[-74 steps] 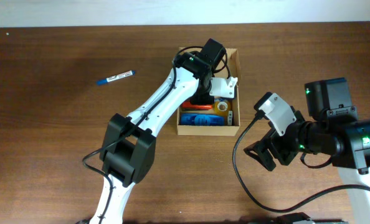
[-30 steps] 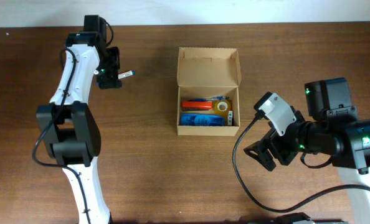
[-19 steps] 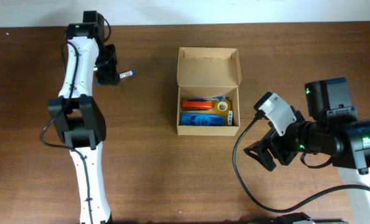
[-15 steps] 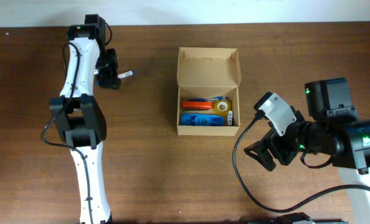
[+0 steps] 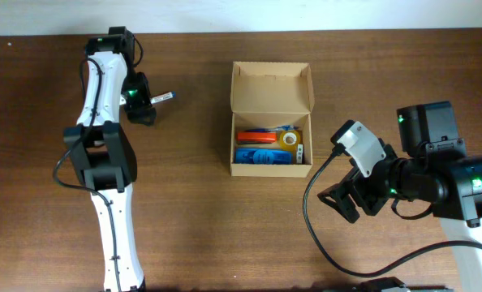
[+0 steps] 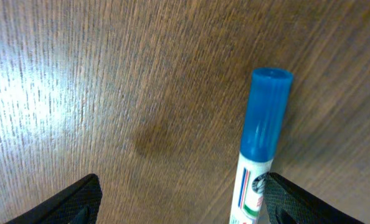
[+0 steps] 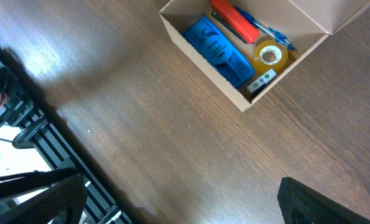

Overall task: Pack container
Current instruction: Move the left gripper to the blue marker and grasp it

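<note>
The container is a tan cardboard box standing open at mid-table, its lid flap folded back. Inside lie an orange item, a blue item and a tape roll. At the far left a white marker with a blue cap lies on the table. My left gripper hangs over its capped end, open. In the left wrist view the marker lies between the fingers, close to the right fingertip. My right gripper hovers open and empty, right of and below the box.
The dark wooden table ends at a pale wall along the back. In the right wrist view a black rail runs along the table's edge.
My left arm has left the box and swung to the far left, settling low over the marker. The right arm has not moved.
</note>
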`<state>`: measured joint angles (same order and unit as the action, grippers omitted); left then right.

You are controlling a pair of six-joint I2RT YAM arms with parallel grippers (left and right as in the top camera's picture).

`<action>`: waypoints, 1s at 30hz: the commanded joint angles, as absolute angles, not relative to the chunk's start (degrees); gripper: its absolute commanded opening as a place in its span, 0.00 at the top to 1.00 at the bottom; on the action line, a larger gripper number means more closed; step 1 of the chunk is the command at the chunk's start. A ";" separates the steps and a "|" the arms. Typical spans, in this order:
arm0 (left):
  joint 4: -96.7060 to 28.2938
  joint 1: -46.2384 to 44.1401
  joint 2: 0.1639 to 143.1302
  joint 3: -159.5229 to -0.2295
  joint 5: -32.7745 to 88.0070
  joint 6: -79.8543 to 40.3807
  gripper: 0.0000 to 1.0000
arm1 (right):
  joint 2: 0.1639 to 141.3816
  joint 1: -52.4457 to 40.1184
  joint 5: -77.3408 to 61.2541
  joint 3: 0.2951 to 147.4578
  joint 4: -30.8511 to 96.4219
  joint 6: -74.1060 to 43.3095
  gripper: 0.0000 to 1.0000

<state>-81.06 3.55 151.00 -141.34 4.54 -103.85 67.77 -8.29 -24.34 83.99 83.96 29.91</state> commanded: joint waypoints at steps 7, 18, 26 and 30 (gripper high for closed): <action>-83.07 3.53 153.05 -142.61 4.05 -104.51 0.38 | 67.59 -8.23 -24.86 83.79 83.99 29.52 0.01; -83.40 2.59 153.05 -142.58 -0.51 -104.09 0.56 | 67.59 -8.23 -24.86 83.79 83.99 29.52 0.01; -83.29 2.37 154.17 -142.54 -0.23 -103.22 0.63 | 67.59 -8.23 -24.86 83.79 83.99 29.52 0.01; -84.49 1.93 154.19 -142.54 -0.23 -102.21 0.79 | 67.59 -8.23 -24.84 83.79 83.99 29.52 0.01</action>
